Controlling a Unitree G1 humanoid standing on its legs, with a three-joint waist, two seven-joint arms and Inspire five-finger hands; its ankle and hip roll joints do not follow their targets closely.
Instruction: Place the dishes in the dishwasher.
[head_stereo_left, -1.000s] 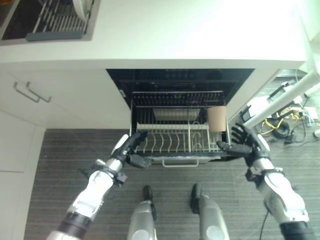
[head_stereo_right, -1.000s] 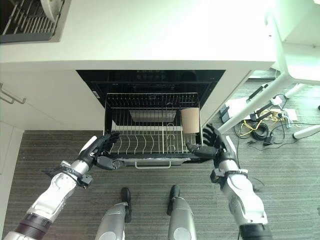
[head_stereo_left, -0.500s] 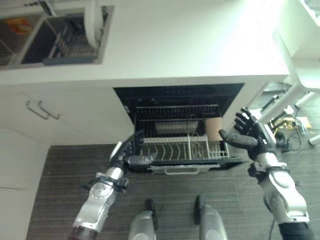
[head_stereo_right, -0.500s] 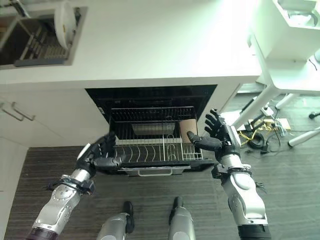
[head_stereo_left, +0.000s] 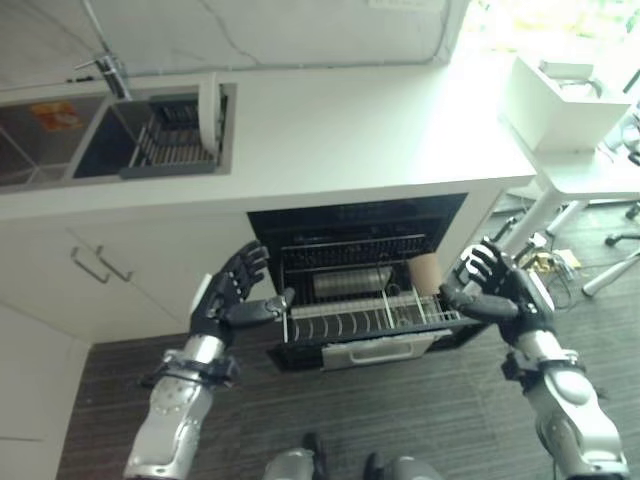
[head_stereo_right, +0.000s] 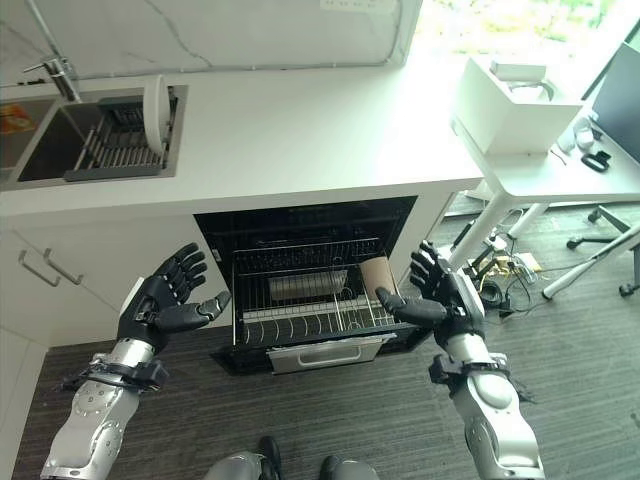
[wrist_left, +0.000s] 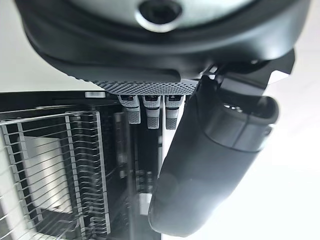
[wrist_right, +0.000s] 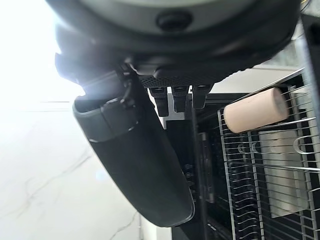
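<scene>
Reaching for the plate calls for the left hand to rise over the counter edge and pinch its rim. That plate stands in the sink rack, at twelve o'clock, well apart. Both hands, right hand too, are spread and empty beside the dishwasher rack, which holds a beige cup.

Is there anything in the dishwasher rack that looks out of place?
Nothing stands out. The rack is pulled out and level, holding a tan cup at its right side.
</scene>
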